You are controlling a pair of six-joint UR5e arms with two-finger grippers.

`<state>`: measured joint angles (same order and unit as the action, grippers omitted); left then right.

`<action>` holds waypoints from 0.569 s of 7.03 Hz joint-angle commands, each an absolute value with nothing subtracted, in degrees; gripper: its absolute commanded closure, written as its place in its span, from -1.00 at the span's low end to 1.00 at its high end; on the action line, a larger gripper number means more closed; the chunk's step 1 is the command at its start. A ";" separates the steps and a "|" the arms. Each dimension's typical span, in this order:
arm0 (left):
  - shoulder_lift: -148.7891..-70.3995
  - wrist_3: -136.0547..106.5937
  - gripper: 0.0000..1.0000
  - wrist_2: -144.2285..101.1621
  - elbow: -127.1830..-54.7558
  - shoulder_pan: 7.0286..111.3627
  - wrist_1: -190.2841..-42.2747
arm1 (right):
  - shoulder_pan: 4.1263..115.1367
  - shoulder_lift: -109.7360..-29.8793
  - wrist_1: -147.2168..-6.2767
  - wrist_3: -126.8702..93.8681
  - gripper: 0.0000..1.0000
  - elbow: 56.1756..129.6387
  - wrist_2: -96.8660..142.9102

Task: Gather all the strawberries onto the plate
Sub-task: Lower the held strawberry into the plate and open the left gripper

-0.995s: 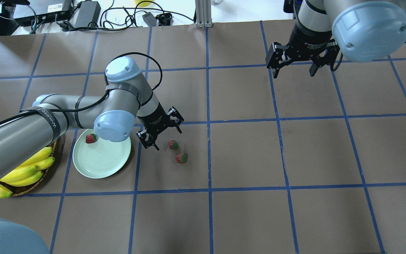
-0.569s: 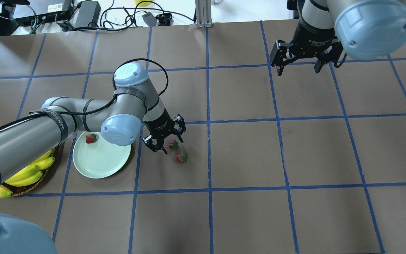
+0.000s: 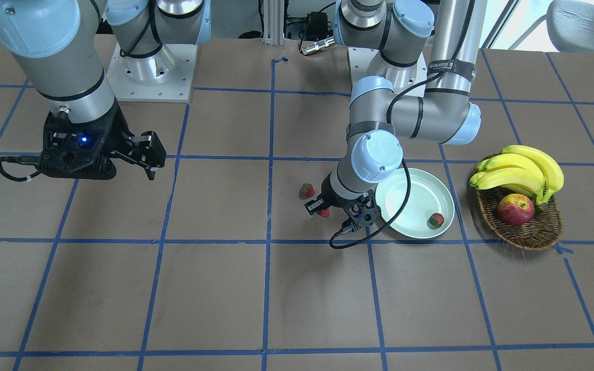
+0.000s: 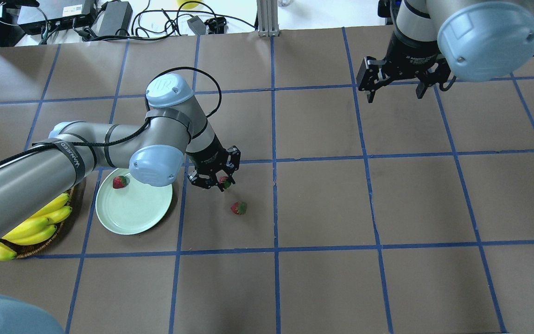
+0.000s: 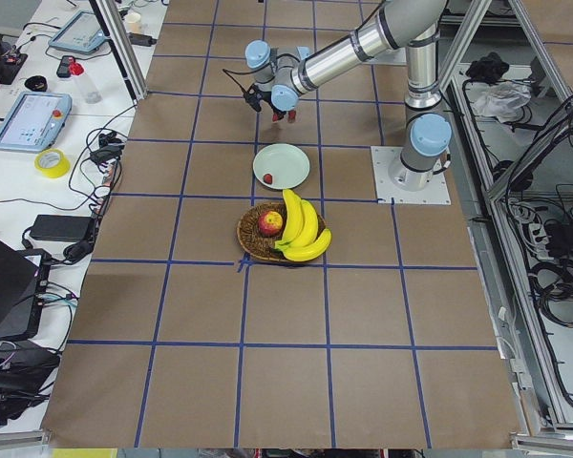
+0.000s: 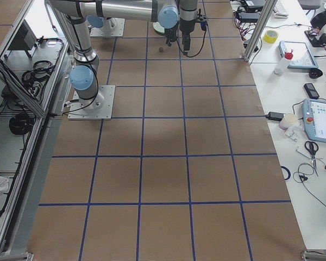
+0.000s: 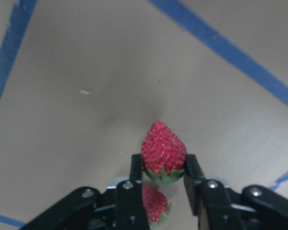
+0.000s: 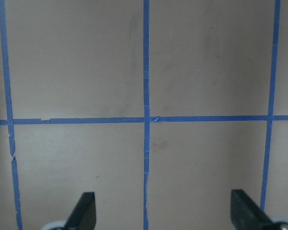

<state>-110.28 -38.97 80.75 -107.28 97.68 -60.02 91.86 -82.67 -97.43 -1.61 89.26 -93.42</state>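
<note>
Front view: the left gripper [image 3: 320, 208] is clamped on one strawberry [image 3: 324, 213]; a second strawberry [image 3: 306, 190] lies at its 11 o'clock. Overhead view: the third strawberry [image 4: 119, 182] sits on the plate [image 4: 137, 213] (at 11 o'clock, near the rim), and the right gripper [image 4: 395, 96] hangs with its fingers apart

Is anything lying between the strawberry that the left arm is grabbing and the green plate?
Nothing visible does. Only bare table lies between the strawberry in the left end effector and the plate. The arm's own wrist overhangs the plate's near rim.
</note>
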 commanded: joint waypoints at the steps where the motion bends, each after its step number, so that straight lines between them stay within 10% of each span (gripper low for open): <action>1: -108.47 -34.82 1.00 90.40 -98.57 95.21 -68.05 | 91.93 -82.62 -97.47 -1.85 -1.00 89.47 -92.73; 4: -106.79 -17.26 1.00 94.66 -100.09 82.30 -76.64 | 91.93 -82.62 -97.47 -1.50 -1.00 89.65 -92.90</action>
